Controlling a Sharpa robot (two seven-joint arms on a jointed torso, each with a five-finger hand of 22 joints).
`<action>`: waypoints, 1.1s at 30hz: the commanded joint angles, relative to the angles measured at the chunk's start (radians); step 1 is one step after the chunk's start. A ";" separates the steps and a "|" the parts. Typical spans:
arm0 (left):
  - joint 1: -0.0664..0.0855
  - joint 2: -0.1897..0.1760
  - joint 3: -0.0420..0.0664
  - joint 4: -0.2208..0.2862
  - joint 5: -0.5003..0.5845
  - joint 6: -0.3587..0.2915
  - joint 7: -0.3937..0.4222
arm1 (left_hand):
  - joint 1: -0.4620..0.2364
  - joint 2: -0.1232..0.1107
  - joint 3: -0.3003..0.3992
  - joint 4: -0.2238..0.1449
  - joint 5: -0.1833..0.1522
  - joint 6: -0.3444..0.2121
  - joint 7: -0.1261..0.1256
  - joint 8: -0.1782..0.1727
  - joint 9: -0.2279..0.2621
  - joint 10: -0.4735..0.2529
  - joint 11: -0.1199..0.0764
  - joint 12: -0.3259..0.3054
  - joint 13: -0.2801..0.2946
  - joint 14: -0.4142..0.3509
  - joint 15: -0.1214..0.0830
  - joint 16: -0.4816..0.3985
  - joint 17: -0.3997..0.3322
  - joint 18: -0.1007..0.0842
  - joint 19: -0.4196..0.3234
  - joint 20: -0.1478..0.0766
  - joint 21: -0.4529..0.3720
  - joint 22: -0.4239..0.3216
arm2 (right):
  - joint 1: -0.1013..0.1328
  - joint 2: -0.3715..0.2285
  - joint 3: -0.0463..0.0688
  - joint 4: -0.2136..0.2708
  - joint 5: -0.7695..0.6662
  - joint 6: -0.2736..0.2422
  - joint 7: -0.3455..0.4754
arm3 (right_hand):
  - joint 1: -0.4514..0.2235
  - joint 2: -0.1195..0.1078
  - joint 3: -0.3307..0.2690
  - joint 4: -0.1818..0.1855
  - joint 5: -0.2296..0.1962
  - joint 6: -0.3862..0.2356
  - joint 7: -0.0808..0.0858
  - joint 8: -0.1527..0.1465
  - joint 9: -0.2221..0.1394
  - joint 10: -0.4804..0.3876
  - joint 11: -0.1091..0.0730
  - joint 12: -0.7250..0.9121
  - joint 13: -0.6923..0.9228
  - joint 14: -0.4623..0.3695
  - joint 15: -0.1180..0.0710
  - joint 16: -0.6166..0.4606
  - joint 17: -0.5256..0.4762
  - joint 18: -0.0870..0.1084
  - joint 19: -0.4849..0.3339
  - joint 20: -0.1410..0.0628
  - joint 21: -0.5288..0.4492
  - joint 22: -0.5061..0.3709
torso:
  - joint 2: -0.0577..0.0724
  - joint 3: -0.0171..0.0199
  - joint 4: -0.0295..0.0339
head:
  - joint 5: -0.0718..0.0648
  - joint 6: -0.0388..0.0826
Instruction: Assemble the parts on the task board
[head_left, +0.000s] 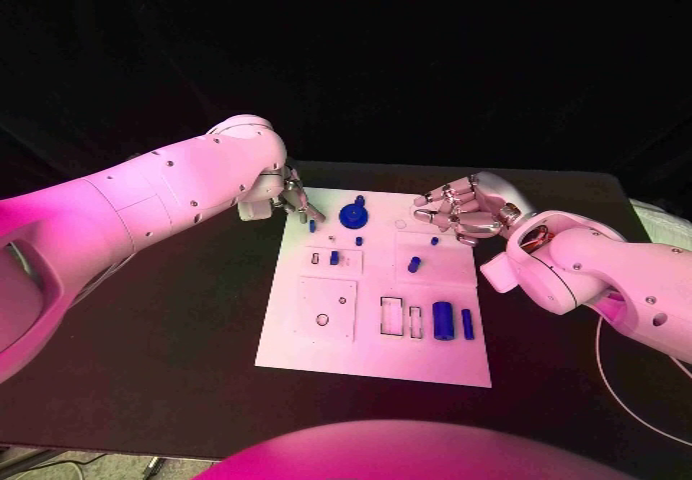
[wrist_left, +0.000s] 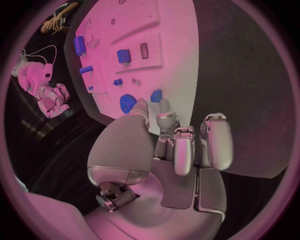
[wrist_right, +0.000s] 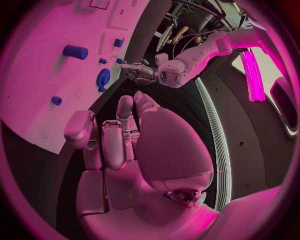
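Observation:
The white task board (head_left: 378, 335) lies in the middle of the black table. A blue gear (head_left: 355, 212) stands near its far edge, with several small blue parts around it, such as a peg (head_left: 414, 264) and two bars (head_left: 443, 320) by the slots. My left hand (head_left: 293, 200) hovers at the board's far left corner. Its thumb and one finger (wrist_left: 164, 107) reach down above a small blue part (wrist_left: 155, 95) beside the gear (wrist_left: 127, 103), without clasping it. My right hand (head_left: 469, 210) hangs over the far right corner, fingers loosely bent and holding nothing.
Bare black table (head_left: 173, 360) surrounds the board on all sides. A thin white cable (head_left: 620, 385) loops at the right under my right arm. Recessed outlines and slots (head_left: 392, 315) mark the board's near half.

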 joint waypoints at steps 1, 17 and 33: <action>0.000 0.003 0.000 -0.001 -0.003 0.028 -0.004 | 0.005 0.011 -0.008 0.000 0.003 0.004 -0.003 0.007 0.002 0.009 -0.001 0.007 0.001 0.107 -0.008 0.003 0.263 0.006 0.009 -0.003 0.005 0.077 | -0.001 0.001 0.000 0.002 -0.003 0.011 0.010 | -0.009 0.002 -0.003 0.004 -0.002 -0.004 0.000 -0.001 0.001 -0.003 -0.002 0.005 0.001 0.047 -0.001 -0.001 0.001 0.010 -0.004 0.003 -0.002 0.001 | -0.001 0.0004 0.0002 | 0.002 -0.002; -0.004 0.011 0.000 -0.006 0.013 0.038 -0.004 | 0.027 0.025 -0.005 -0.006 0.006 0.002 -0.005 0.015 0.008 0.011 -0.003 0.006 -0.003 0.107 -0.010 0.003 0.263 0.006 0.009 -0.005 0.005 0.078 | -0.001 0.001 0.000 0.004 -0.003 0.012 0.011 | -0.009 0.003 -0.003 0.004 -0.002 -0.004 0.000 -0.001 0.001 -0.003 -0.003 0.005 0.001 0.047 -0.001 -0.001 0.001 0.010 -0.004 0.003 -0.002 0.001 | 0.000 0.0004 0.0002 | 0.001 -0.004; -0.007 0.019 -0.001 -0.020 0.020 0.007 -0.002 | 0.100 0.080 0.042 -0.021 0.005 -0.013 -0.011 0.022 0.017 0.011 -0.008 0.003 -0.009 0.107 -0.014 0.003 0.263 0.006 0.009 -0.009 0.003 0.079 | -0.001 0.001 0.000 0.005 -0.003 0.014 0.012 | -0.009 0.003 -0.003 0.004 -0.002 -0.004 0.000 -0.001 0.001 -0.003 -0.003 0.005 0.001 0.047 -0.001 -0.001 0.001 0.010 -0.004 0.003 -0.002 0.001 | 0.000 0.0005 0.0002 | -0.001 -0.009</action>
